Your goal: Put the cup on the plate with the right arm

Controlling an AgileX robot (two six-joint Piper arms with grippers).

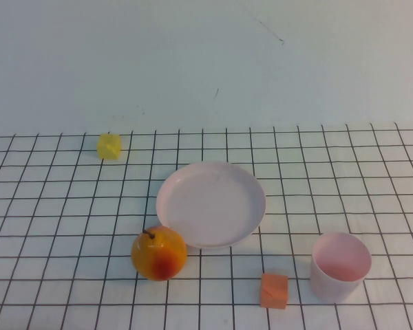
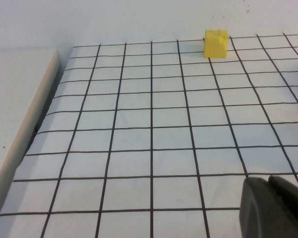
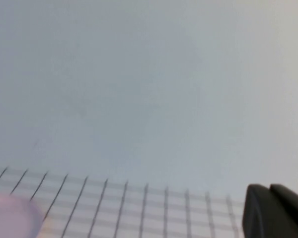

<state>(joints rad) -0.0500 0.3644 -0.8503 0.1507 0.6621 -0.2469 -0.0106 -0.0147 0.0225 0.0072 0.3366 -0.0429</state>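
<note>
2 task things sit apart on the gridded white table (image 1: 372,158): the small pale pink handleless plastic cup (image 1: 340,265) stands upright near the front right, and the round shallow pale pink plastic plate (image 1: 211,203) lies at centre, to the cup's left and farther back. Neither arm shows in the high view. The right gripper (image 3: 275,210) appears only at the edge of its wrist view, raised, and the left gripper (image 2: 273,206) sits low over the left side; both are closed. Judging by position, the cup lies on the right arm's side, so it is the nearer arm.
</note>
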